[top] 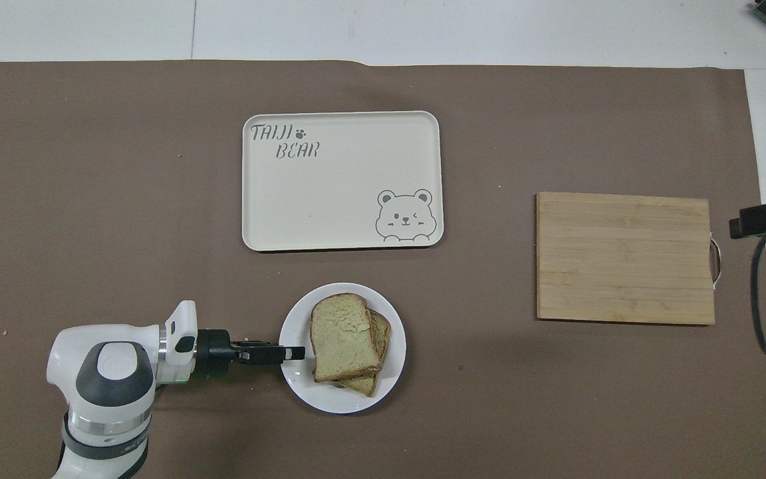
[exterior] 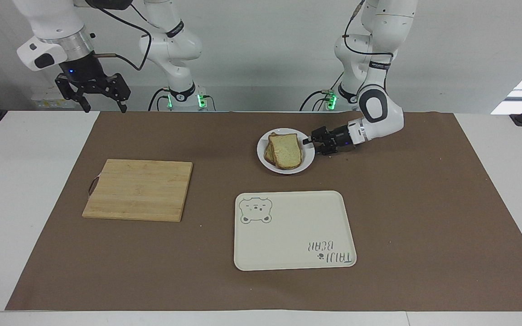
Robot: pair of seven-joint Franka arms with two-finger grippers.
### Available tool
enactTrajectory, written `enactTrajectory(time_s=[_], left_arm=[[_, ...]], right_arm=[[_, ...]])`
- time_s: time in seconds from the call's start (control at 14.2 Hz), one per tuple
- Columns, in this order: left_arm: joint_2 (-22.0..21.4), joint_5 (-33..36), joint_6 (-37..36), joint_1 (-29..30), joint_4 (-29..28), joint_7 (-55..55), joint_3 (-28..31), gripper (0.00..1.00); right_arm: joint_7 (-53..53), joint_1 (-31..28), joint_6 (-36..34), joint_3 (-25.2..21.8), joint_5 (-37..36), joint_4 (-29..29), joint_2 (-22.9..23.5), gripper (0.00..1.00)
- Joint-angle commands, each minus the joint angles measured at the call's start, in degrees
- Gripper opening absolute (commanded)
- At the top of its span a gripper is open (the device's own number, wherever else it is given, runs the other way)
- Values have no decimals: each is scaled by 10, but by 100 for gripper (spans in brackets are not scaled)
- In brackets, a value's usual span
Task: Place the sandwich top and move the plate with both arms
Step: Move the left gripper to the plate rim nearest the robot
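The white plate (exterior: 283,170) (top: 310,394) sits on the brown mat near the robots, toward the left arm's end. On it the sandwich top (exterior: 287,150) (top: 345,336), a plain pale slice with a brown crust, lies over another slice whose edge sticks out from under it. My left gripper (exterior: 310,142) (top: 293,352) lies low and level, its tip at the plate's rim on the side toward the left arm. Over the table's edge at the right arm's end, my right gripper (exterior: 102,96) hangs high and open, holding nothing.
A cream bear-print tray (exterior: 293,231) (top: 342,181) lies farther from the robots than the plate. A bamboo cutting board (exterior: 137,190) (top: 624,258) lies toward the right arm's end. The brown mat (exterior: 424,203) covers the table's middle.
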Motion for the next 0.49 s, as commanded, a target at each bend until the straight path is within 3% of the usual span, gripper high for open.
enactTrajectory(time_s=[0.0,0.28,0.42], left_arm=[[-10,-18,-9,-9,-19,22,8,53],[-9,-19,-10,-7,-19,25,8,25],[-8,-19,-10,-5,-19,25,8,17]], right_arm=[[-6,-1,-3,2,-6,-6,-6,100],[-7,-1,-3,2,-6,-6,-6,100],[-7,-1,-3,2,-6,-7,-6,100]])
